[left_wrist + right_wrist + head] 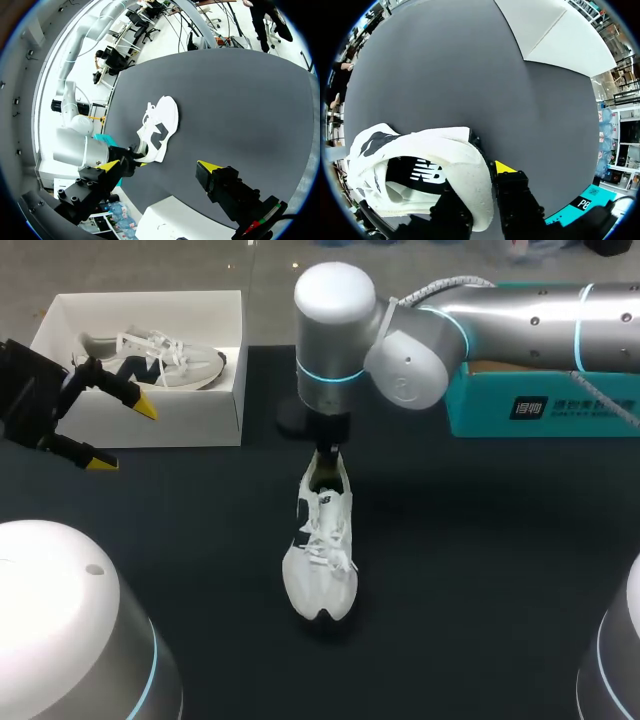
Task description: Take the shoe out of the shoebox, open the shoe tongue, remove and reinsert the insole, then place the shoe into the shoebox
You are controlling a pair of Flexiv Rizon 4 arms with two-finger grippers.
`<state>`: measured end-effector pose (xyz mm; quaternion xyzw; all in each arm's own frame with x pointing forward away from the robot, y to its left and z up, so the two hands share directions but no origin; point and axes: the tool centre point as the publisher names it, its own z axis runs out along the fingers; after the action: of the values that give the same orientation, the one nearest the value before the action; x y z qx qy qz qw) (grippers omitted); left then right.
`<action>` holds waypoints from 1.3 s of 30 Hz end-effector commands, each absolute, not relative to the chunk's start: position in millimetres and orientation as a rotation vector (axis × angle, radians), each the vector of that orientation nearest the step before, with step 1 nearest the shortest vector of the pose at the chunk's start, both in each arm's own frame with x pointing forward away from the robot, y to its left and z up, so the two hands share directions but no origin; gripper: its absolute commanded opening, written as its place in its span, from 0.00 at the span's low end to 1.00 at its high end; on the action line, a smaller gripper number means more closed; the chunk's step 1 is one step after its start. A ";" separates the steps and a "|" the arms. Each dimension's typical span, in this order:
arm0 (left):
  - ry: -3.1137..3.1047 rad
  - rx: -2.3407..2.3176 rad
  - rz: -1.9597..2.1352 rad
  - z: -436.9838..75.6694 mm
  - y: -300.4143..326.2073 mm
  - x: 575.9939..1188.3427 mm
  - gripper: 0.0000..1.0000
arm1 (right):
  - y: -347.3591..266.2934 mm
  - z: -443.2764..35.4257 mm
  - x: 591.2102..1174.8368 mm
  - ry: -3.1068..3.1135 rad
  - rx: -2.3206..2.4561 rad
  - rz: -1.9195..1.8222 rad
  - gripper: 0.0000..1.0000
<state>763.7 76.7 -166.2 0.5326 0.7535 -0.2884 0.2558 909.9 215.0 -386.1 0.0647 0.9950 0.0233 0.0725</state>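
White laced fabric sneaker (320,560) sits sole-down on the black table (480,570), toe toward the robot, out of the white cardboard shoebox (150,420).

The right gripper (480,192) is clamped on the soft heel collar, one finger inside the sneaker and one behind it. That narrow pinch on yielding fabric could slip, or let the sneaker pivot and tip once the tongue is tugged. The inside finger may also pin the insole. The right arm comes in past the middle, its wrist pointing straight down over the heel. The left gripper (122,433) hangs wide apart and empty before the shoebox, well apart from the sneaker.
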 end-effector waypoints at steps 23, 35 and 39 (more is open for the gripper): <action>2.049 1.447 -0.779 -166.1 76.4 763.6 1.00 | 174.7 -157.3 926.8 2.994 0.079 0.074 0.00; 2.049 1.447 -0.779 -166.1 76.4 763.6 1.00 | 171.1 -120.5 922.8 2.971 0.111 0.053 0.00; 2.049 1.447 -0.779 -166.1 76.4 763.6 1.00 | 170.8 -119.8 922.8 2.945 0.138 0.065 0.00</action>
<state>763.7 76.7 -166.1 0.5326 0.7535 -0.2883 0.2558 929.6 175.9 -120.8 0.0472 0.9947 0.0178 0.0901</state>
